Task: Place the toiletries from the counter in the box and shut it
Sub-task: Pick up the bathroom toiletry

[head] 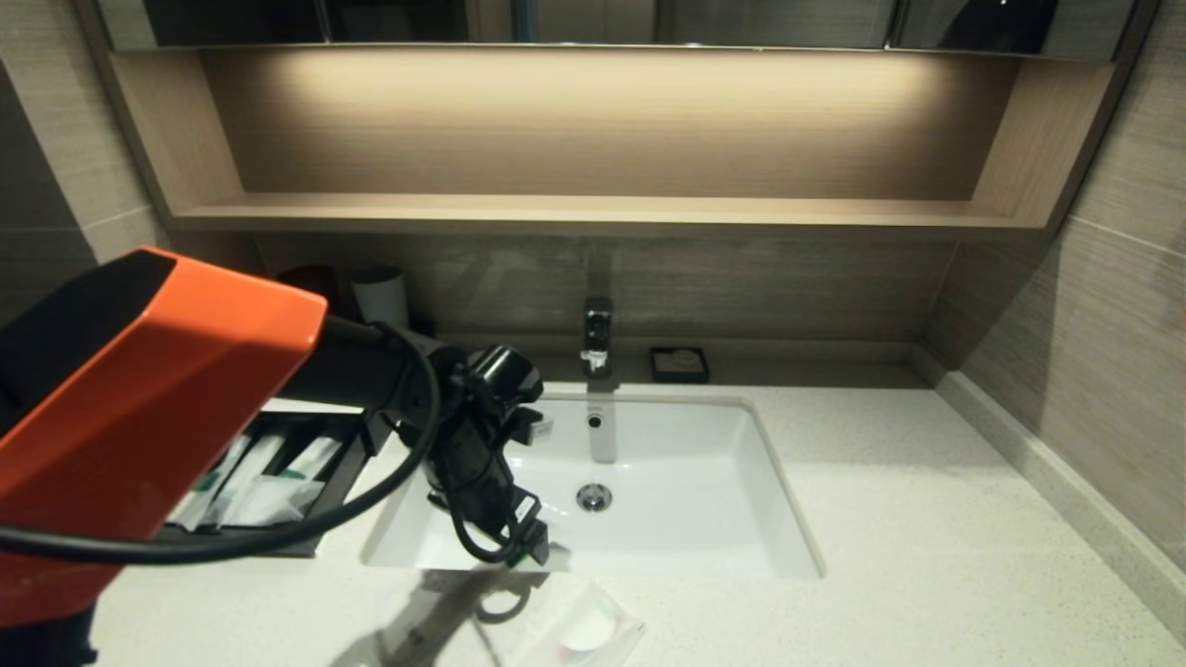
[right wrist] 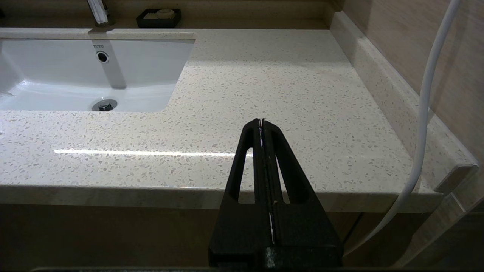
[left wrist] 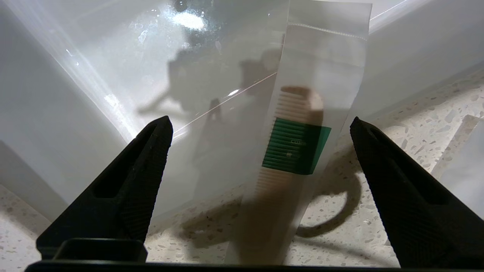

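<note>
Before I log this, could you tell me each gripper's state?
Left gripper: open, above the comb packet, holding nothing.
Right gripper: shut, empty, parked.

On the counter [head: 889, 519] lie one packet [left wrist: 302, 151], one sachet [head: 588, 630]; one box [head: 338, 472].

The whitish packet with a green band [left wrist: 298, 151] is lying on the counter [left wrist: 416, 124], its far end overhanging the sink [left wrist: 94, 75] edge; the square sachet [head: 584, 630] is lying beside the sink.

You can read "TOTO" on the sink basin [right wrist: 99, 46], just above its overflow hole. The print on the packet's green band [left wrist: 296, 151], between your left hand's fingers, is too faint to read.
</note>
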Robot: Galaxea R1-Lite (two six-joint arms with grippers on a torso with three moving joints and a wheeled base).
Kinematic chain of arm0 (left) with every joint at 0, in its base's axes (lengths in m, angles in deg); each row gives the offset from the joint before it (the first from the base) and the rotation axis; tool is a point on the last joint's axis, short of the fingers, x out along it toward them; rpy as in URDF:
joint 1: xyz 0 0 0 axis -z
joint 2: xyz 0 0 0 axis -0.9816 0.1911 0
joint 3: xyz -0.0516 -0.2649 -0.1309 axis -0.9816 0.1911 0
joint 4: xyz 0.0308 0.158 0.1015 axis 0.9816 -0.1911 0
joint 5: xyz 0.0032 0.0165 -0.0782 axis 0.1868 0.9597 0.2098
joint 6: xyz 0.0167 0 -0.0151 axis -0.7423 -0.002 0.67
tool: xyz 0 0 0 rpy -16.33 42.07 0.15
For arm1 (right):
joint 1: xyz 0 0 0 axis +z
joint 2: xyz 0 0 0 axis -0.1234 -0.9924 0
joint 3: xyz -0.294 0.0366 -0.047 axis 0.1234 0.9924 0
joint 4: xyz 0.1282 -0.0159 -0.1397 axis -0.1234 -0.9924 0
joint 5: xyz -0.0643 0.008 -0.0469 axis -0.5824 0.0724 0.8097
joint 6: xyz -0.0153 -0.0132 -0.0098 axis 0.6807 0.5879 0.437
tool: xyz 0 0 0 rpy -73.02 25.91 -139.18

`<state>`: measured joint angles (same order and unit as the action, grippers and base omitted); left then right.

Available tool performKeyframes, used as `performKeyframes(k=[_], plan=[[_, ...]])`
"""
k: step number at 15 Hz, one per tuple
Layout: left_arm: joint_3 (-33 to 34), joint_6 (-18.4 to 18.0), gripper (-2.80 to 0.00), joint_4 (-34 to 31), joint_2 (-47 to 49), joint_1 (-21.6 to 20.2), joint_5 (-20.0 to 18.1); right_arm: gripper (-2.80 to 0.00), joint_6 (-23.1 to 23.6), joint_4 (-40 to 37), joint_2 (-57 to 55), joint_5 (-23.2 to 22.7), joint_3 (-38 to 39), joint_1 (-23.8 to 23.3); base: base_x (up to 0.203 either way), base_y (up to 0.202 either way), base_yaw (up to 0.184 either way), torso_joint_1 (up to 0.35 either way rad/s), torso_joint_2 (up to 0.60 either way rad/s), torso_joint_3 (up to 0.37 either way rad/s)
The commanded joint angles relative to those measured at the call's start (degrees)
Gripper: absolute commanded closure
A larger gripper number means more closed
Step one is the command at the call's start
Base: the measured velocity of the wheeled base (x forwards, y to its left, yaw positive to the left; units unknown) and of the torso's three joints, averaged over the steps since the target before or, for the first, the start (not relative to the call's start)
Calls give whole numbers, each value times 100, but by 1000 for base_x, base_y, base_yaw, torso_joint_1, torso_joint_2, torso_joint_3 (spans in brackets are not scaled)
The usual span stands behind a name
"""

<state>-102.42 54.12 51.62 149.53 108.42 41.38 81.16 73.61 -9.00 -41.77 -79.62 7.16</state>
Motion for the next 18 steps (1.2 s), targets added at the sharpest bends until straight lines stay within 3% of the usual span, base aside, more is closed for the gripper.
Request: performKeyframes(k=[1, 10, 11, 18], plan=[[-1, -3, -280, -19, -7, -17, 0, 0, 0, 2, 0, -1, 9, 1, 0, 0, 0, 0, 0, 0], [-71, 6, -280, -19, -16, -8, 0, 0, 0, 2, 0, -1, 1, 1, 0, 0, 0, 0, 0, 0], [-71, 6, 0, -28, -7, -8, 0, 0, 0, 2, 0, -1, 9, 1, 0, 0, 0, 0, 0, 0], [-6, -1, 0, -98, 19, -8, 0, 0, 0, 2, 0, -1, 9, 1, 0, 0, 0, 0, 0, 0]])
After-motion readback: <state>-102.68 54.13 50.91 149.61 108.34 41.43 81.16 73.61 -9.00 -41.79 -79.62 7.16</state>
